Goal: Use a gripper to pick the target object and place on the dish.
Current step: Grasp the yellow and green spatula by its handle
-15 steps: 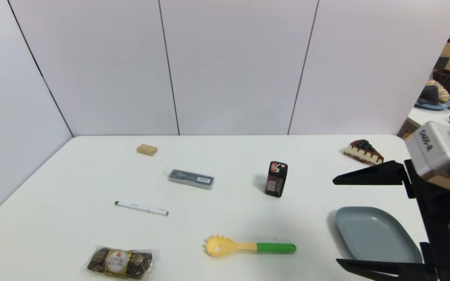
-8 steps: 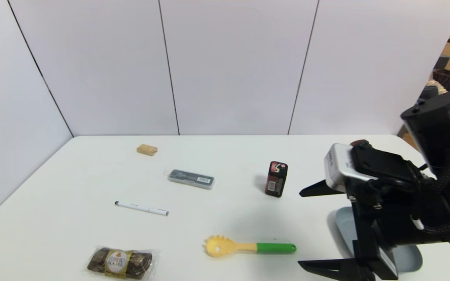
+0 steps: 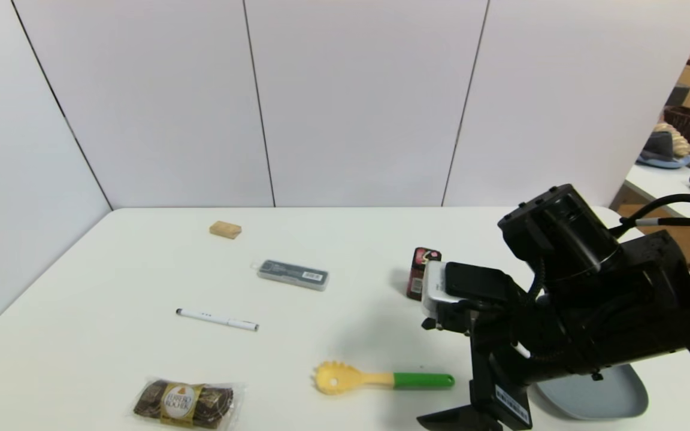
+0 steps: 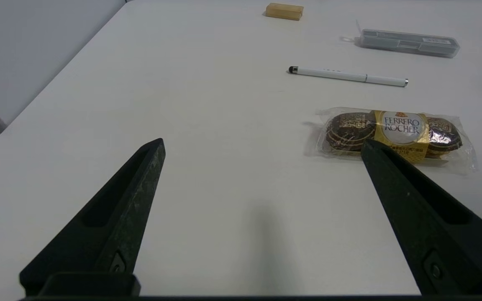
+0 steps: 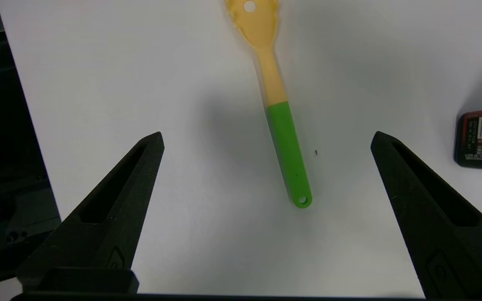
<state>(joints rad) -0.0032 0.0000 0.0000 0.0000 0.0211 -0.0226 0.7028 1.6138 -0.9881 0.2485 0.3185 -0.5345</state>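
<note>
- Hovering over the white table (image 3: 111, 269), the black right gripper (image 5: 266, 142) with its silver-white wrist camera points down at the plastic spaghetti server (image 3: 381, 379), its two pointed fingers (image 5: 111, 209) spread wide and holding nothing
- Lying flat on the table, the spaghetti server shows a pale yellow toothed head with a round hole, a yellow neck and a bright green handle; from the right wrist view the handle's end sits between the open fingers, not touching either
- Right of the spaghetti server's handle, the flat grey-blue plastic dish (image 3: 614, 402) rests largely hidden behind the right arm
- Beyond the spaghetti server stands a small red-and-black box (image 3: 418, 272); farther left of it lie a slim white pen (image 3: 217, 320), a grey clear case (image 3: 293, 275) and a tan block (image 3: 225, 229)
- Well left of the spaghetti server, by a gold-wrapped chocolate packet (image 4: 393, 133), the left gripper (image 4: 262, 142) sits parked, fingers apart and empty
</note>
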